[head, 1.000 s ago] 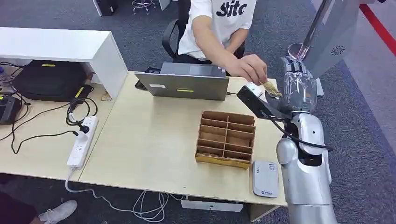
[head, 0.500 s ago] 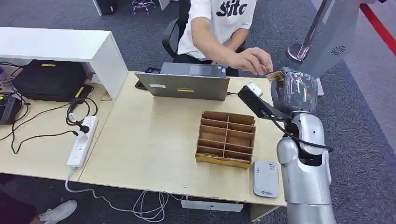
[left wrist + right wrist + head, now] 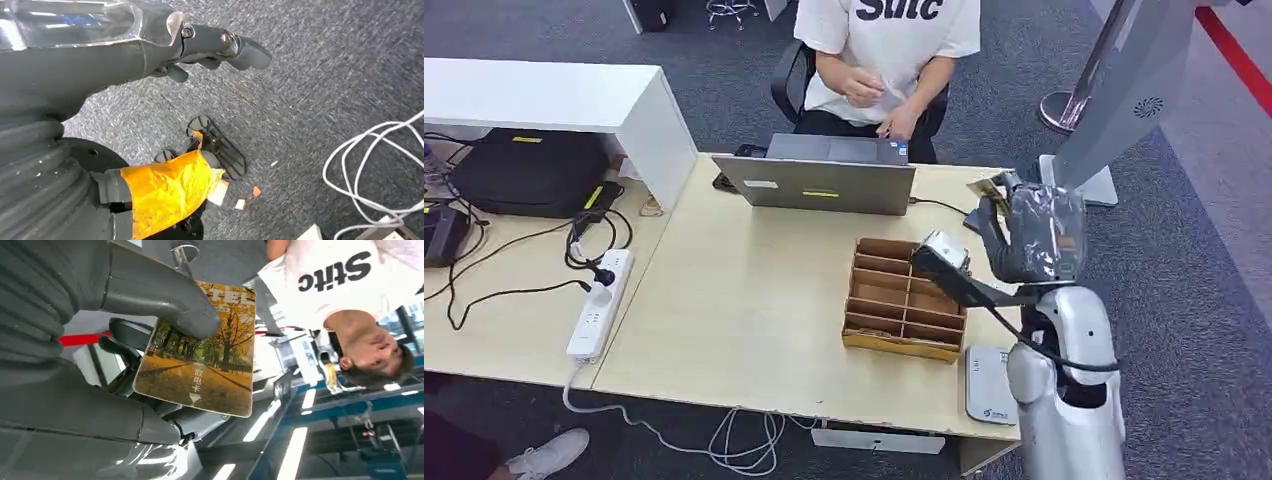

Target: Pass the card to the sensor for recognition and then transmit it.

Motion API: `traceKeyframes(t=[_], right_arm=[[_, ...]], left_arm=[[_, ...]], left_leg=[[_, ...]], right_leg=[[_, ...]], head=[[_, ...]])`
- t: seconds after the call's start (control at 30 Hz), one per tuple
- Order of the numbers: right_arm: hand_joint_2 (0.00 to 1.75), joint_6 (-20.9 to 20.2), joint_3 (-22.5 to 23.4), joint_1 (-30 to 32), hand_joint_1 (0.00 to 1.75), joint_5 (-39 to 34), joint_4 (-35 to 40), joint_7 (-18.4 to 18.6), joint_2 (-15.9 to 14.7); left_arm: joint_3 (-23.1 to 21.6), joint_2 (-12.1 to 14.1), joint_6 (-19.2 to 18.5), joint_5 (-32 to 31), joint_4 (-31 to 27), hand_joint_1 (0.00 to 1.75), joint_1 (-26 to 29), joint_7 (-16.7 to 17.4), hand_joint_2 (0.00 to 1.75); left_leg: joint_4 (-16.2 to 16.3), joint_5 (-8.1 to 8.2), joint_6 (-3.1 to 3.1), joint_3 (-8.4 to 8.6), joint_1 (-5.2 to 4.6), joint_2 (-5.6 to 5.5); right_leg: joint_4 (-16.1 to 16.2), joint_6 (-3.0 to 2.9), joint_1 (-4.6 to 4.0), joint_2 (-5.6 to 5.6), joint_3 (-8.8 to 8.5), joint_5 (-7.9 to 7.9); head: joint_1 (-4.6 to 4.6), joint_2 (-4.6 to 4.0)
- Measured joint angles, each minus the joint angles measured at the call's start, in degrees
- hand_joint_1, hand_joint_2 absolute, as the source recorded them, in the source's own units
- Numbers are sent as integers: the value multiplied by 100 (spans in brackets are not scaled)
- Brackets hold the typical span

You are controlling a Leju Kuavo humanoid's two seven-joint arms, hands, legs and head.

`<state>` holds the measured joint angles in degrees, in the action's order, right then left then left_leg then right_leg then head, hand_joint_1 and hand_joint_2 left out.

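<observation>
My right hand (image 3: 1036,232) is raised over the table's right edge and holds a card (image 3: 987,189) by its far tip. In the right wrist view the card (image 3: 200,352) shows an autumn tree picture, pinched between the thick thumb (image 3: 160,300) and the fingers behind it. The sensor, a flat grey-white reader (image 3: 990,384), lies on the table's near right corner, below and nearer than the hand. My left hand (image 3: 200,42) hangs over grey carpet and holds nothing, its fingers stretched out.
A cardboard divider box (image 3: 908,297) stands left of my right arm. Behind it sits a laptop (image 3: 822,184), with a seated person (image 3: 889,50) beyond. A power strip (image 3: 600,303) and cables lie at the left. A grey slanted panel (image 3: 1124,80) stands at the far right.
The person let go of the card and drew the hand back to the chest. My right hand closed on the card and came nearer.
</observation>
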<state>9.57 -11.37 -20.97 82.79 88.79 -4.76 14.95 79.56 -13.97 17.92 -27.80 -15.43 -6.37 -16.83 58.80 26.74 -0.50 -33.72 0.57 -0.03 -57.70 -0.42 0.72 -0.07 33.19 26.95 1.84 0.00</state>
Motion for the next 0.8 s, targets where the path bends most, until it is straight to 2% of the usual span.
traceKeyframes(t=[0.13,0.4,0.57,0.8], right_arm=[[175,184,-153,643,175,-232,450,-70,-181],[175,728,-94,1992,175,-1371,1018,-582,-402],[175,675,186,2515,175,-1954,1079,-776,-417],[175,614,438,2859,175,-2098,919,-892,-417]], left_arm=[[33,-46,59,109,0,0,0,-26,175],[195,-157,236,341,0,0,1,-131,175],[260,-186,328,465,0,0,1,-179,175],[288,-190,411,566,0,0,1,-212,175]], left_leg=[[0,3,4,-1,-1,-1],[0,6,6,-1,-1,-1],[0,7,6,-1,-1,2],[-1,6,6,0,-1,3]], right_leg=[[2,3,0,-1,-1,3],[4,4,1,-1,-1,3],[4,4,1,0,-1,4],[4,4,0,0,-2,3]], head=[[0,0],[-2,0],[2,0],[0,0]])
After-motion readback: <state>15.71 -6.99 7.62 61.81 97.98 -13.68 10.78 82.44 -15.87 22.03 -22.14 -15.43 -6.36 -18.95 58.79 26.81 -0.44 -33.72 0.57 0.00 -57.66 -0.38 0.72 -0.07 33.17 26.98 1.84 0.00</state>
